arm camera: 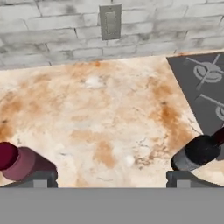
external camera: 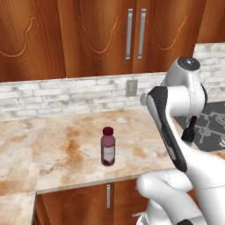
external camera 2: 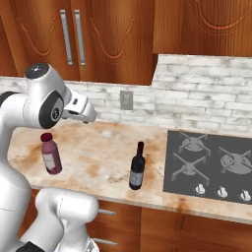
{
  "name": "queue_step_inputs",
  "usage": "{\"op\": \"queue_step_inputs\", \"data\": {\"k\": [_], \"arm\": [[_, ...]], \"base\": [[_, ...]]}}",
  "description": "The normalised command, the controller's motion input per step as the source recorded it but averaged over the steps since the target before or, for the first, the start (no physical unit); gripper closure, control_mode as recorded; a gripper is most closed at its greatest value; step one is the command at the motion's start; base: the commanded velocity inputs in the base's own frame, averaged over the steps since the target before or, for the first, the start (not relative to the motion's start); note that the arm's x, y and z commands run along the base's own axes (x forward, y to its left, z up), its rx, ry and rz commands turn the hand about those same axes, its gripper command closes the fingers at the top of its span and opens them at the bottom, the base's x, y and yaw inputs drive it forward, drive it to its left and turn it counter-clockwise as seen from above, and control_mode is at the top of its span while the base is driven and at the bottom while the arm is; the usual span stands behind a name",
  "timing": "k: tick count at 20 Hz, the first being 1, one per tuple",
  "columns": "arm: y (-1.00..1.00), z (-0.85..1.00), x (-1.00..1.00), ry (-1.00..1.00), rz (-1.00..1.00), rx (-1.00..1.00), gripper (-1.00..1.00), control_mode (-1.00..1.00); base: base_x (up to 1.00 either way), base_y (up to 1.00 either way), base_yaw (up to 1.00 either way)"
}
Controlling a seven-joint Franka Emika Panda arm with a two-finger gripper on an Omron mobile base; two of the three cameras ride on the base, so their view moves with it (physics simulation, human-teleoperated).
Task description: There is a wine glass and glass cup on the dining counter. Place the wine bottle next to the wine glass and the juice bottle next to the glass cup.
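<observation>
On the surface (external camera 2: 98,142) the juice bottle (external camera 2: 50,153) stands left and the wine bottle (external camera 2: 137,166) right, well apart, the fingers (arm camera: 111,177) spread wide above holding nothing; a careless descent could topple either bottle.

A marbled beige and rust surface (external camera: 66,145) is seen running across the room, backed by a whitewashed brick wall (external camera: 52,94). A grey wall outlet (external camera 2: 126,100) is set into the brick at 12 o'clock. Carved wooden upper cabinets (external camera: 101,35) with metal bar handles (external camera: 136,34) are hung above. A dark cooktop (external camera 2: 209,167) is set into the surface at 3 o'clock. Wooden lower cabinets (external camera: 88,200) are fitted beneath.
</observation>
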Motion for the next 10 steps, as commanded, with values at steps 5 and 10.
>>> {"op": "queue_step_inputs", "data": {"k": [5,10], "arm": [[-0.06,0.0,-0.24,0.01,-0.32,0.0,-1.0,-1.0],[-0.1,-0.08,-0.2,0.0,-0.32,-0.02,-1.0,-1.0]], "base": [[0.0,0.0,0.0],[0.0,0.0,0.0]]}}
